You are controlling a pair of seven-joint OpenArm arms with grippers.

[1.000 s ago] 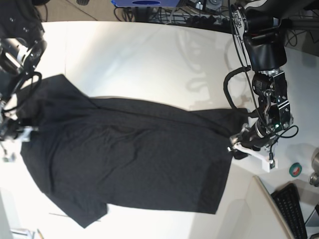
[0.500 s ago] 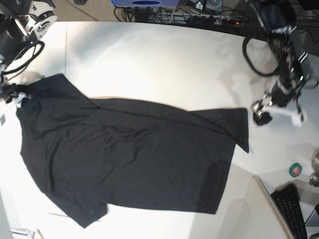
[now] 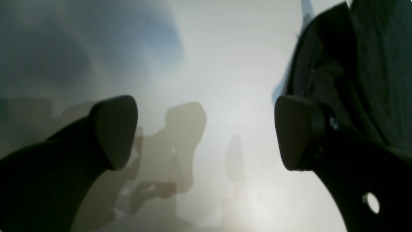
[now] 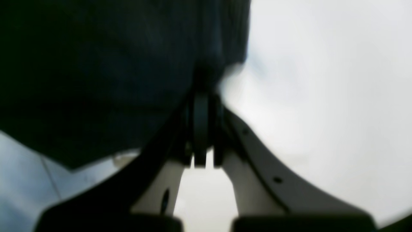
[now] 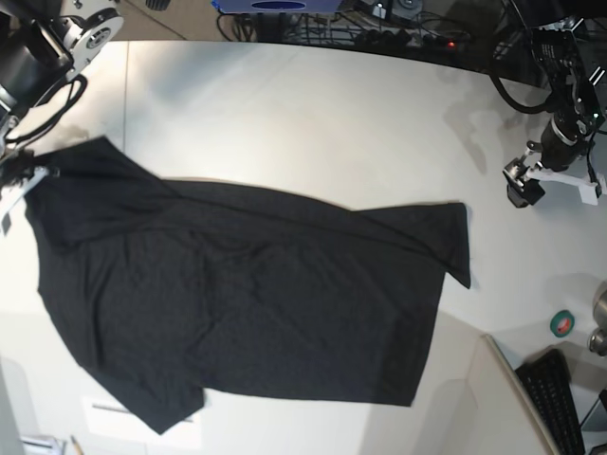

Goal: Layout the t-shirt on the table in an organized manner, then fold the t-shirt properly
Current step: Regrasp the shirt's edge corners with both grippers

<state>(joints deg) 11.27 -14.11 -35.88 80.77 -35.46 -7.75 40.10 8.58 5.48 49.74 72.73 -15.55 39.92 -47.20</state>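
The black t-shirt [image 5: 247, 294] lies spread across the off-white table [image 5: 285, 114], with no print showing. At its far left corner my right gripper [image 5: 33, 175] is shut on the cloth. In the right wrist view the fingertips of that gripper [image 4: 201, 87] meet on the dark t-shirt [image 4: 96, 71], which rises a little off the table [image 4: 322, 80]. My left gripper [image 5: 541, 185] hovers open to the right of the shirt's right corner, apart from it. In the left wrist view the left gripper [image 3: 206, 135] is wide open over the bare table [image 3: 209, 64], and the t-shirt [image 3: 373, 58] shows at the upper right.
A green tape roll [image 5: 562, 323] and a metal object [image 5: 599, 327] sit at the right edge. A black keyboard [image 5: 561, 398] lies beyond an angled beige panel [image 5: 498, 403] at the lower right. Cables [image 5: 379, 28] run along the back edge.
My left gripper let go of the shirt's right corner, opened and moved up and to the right. My right gripper went to the far left corner and shut on the cloth.
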